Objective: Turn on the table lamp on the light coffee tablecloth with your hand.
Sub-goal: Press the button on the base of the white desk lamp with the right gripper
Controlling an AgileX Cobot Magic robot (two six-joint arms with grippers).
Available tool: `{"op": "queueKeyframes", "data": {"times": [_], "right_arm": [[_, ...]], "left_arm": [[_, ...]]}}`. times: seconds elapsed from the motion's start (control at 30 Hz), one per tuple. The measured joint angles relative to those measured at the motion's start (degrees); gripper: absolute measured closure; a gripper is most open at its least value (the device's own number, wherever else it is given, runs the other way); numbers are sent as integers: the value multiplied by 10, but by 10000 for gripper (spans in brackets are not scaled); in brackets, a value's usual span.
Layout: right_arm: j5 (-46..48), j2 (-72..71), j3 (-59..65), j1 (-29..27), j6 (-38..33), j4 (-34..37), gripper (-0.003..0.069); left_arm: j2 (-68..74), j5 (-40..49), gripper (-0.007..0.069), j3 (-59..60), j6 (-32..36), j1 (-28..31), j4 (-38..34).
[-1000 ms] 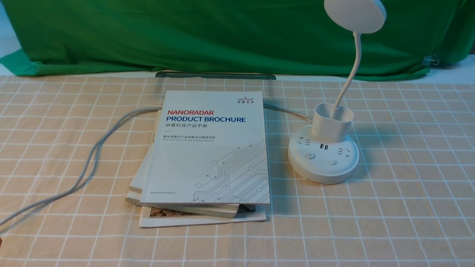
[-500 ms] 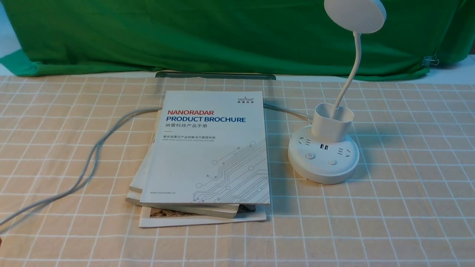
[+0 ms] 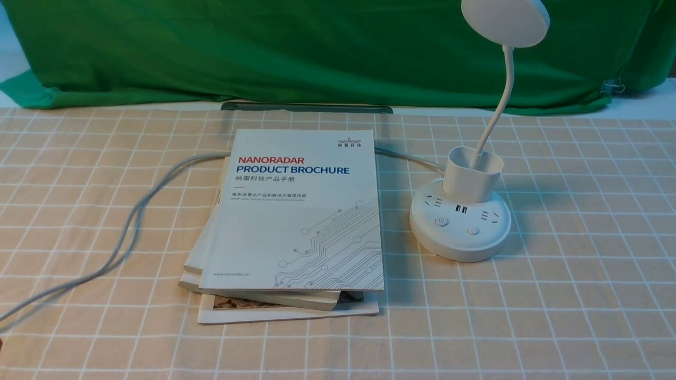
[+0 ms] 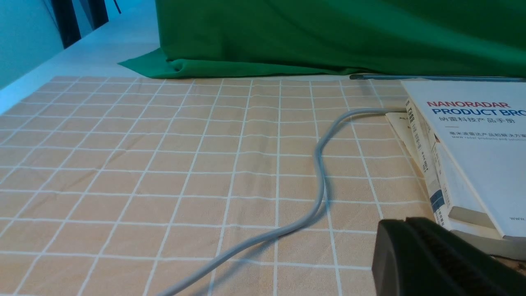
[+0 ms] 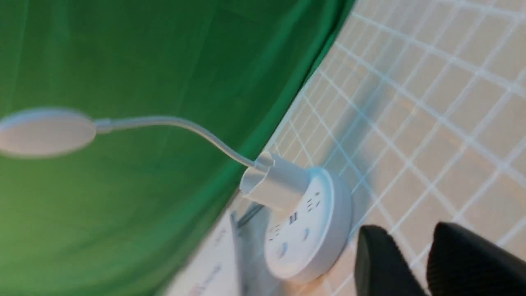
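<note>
Displacements, front view: none seen against the earlier frames; white table lamp with round disc head, thin bent neck and puck-shaped base (image 3: pixel 472 179) unchanged in place, upright on the light coffee tablecloth with white grid lines (image 3: pixel 581 306), to the right of the stacked books under a white printed brochure (image 3: pixel 296 221). Neither gripper enters that view.

Right gripper, black, pointed (image 5: pixel 410 229): fingers apart, nothing between them, near the lamp base but not seen touching it. Its wrist picture is blurred, which suggests that this arm is moving.

Left gripper, dark (image 4: pixel 404 222): fingers together, nothing seen held.

Controls: small round button with power mark (image 3: pixel 441 222), and plain round button (image 3: pixel 472 231), both untouched.

Bearing on the task: pressing still to be done, probably at the approach stage. The right arm seems the likelier one; closed fingertips would suit so small a button better, and a skewed push might slide the base.
</note>
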Motion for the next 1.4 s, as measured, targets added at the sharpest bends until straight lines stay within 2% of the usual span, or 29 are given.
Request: {"op": "queueKeyframes", "data": {"times": [0.13, 0.17, 0.27, 0.37, 0.4, 0.5, 0.6, 0.63, 0.67, 0.7, 0.77, 0.93, 1.13, 1.4], "right_arm": [[-51, 0, -6, 0, -100, 3, 417], [-51, 0, -8, 0, -106, 3, 417], [-44, 18, -80, 0, -229, 3, 458], [20, 97, -195, 0, -373, 3, 589], [35, 118, -227, 0, -411, 3, 610], [109, 233, -354, 0, -535, 3, 630], [183, 336, -468, 0, -601, 3, 631], [188, 344, -476, 0, -608, 3, 631], [245, 410, -540, 1, -628, 3, 631], [252, 418, -547, 2, -631, 3, 631], [329, 496, -611, 14, -639, 3, 631], [416, 658, -683, 81, -642, -30, 631], [424, 806, -715, 165, -606, -104, 631], [382, 967, -737, 194, -591, -112, 631]], "left_arm": [[0, 0, 603, 0, 0, 0, 0], [0, 0, 603, 0, 0, 0, 0], [0, 0, 603, 0, 0, 0, 0], [0, 0, 603, 0, 0, 0, 0], [0, 0, 603, 0, 0, 0, 0], [0, 0, 603, 0, 0, 0, 0], [0, 0, 603, 0, 0, 0, 0], [0, 0, 603, 0, 0, 0, 0], [0, 0, 603, 0, 0, 0, 0], [0, 0, 603, 0, 0, 0, 0], [0, 0, 603, 0, 0, 0, 0], [0, 0, 603, 0, 0, 0, 0], [0, 0, 603, 0, 0, 0, 0], [0, 0, 603, 0, 0, 0, 0]]}}
